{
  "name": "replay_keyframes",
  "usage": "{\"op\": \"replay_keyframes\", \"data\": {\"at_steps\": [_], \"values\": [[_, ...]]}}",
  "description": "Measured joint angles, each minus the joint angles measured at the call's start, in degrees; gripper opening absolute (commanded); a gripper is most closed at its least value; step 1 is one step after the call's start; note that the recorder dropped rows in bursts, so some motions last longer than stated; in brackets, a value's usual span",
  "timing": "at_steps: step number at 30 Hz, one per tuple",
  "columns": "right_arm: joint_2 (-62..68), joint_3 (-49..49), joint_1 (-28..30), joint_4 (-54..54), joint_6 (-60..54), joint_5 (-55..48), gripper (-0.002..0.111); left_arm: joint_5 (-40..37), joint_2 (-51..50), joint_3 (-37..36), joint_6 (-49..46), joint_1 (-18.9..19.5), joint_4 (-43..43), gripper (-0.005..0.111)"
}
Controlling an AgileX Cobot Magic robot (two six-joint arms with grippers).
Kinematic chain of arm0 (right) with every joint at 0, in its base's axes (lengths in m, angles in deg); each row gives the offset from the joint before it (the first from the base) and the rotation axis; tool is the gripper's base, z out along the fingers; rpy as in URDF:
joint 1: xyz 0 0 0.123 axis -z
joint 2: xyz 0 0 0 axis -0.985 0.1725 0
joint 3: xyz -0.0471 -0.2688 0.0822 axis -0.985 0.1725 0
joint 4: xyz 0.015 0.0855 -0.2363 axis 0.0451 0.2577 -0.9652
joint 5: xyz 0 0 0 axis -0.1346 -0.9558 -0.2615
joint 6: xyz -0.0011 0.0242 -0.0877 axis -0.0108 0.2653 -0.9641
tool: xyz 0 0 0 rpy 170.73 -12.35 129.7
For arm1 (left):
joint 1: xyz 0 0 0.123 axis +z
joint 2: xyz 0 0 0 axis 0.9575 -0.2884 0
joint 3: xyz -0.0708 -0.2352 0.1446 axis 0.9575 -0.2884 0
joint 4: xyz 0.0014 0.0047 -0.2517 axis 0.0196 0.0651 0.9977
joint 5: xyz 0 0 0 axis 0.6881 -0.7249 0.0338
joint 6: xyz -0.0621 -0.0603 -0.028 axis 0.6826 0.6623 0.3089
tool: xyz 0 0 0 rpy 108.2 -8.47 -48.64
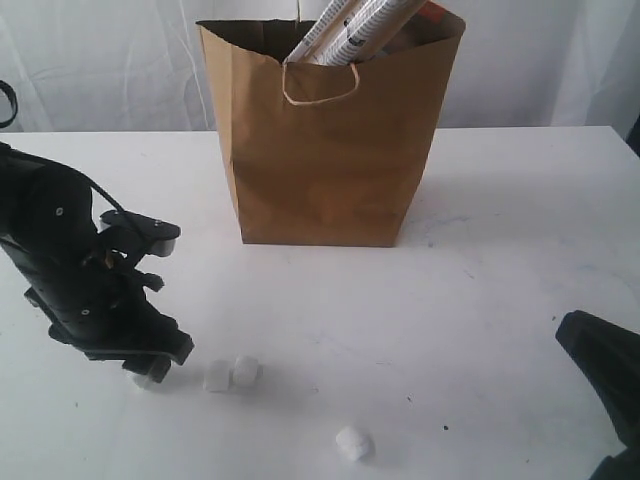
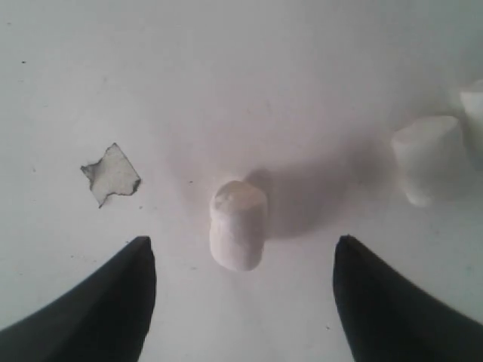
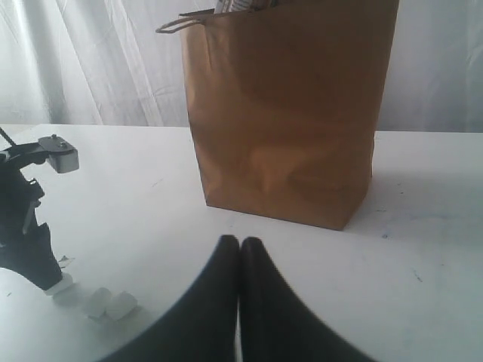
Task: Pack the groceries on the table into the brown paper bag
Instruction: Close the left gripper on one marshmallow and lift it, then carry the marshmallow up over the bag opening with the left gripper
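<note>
The brown paper bag (image 1: 325,150) stands upright at the back middle of the table (image 1: 480,300), with long noodle packs (image 1: 350,30) sticking out of its top. Several white marshmallows lie loose at the front: a pair (image 1: 232,374) side by side and a single one (image 1: 353,443). My left gripper (image 2: 244,243) is low over the tabletop and open. One marshmallow (image 2: 238,224) lies on its side between its fingertips, touching neither finger. My right gripper (image 3: 240,243) is shut and empty at the front right (image 1: 575,335), pointing at the bag (image 3: 294,113).
A small chipped patch (image 2: 112,175) marks the tabletop beside the left gripper. Two more marshmallows (image 2: 426,158) lie close to the left gripper's other side. White curtains hang behind the table. The left arm (image 3: 23,226) shows in the right wrist view.
</note>
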Motion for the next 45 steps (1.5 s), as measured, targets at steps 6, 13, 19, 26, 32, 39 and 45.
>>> {"op": "replay_keyframes", "data": {"at_steps": [6,13,19,26,32,39,45], "values": [[0.00,0.00,0.00,0.00,0.00,0.00,0.000,2.33,-0.86,-1.45,-1.38,0.82,1.00,0.064],[0.00,0.00,0.00,0.00,0.00,0.00,0.000,2.65,-2.99,-1.68,-3.75,0.82,2.49,0.064],[0.00,0.00,0.00,0.00,0.00,0.00,0.000,3.80,-5.17,-1.68,-5.15,0.82,2.61,0.037],[0.00,0.00,0.00,0.00,0.00,0.00,0.000,6.42,-3.41,-1.00,-9.50,0.91,2.35,0.000],[0.00,0.00,0.00,0.00,0.00,0.00,0.000,9.38,5.79,10.53,-10.74,3.23,0.51,0.000],[0.00,0.00,0.00,0.00,0.00,0.00,0.000,15.91,5.68,23.32,-12.71,6.80,0.10,0.000],[0.00,0.00,0.00,0.00,0.00,0.00,0.000,18.95,-0.02,34.11,-12.85,7.73,0.67,0.000]]}}
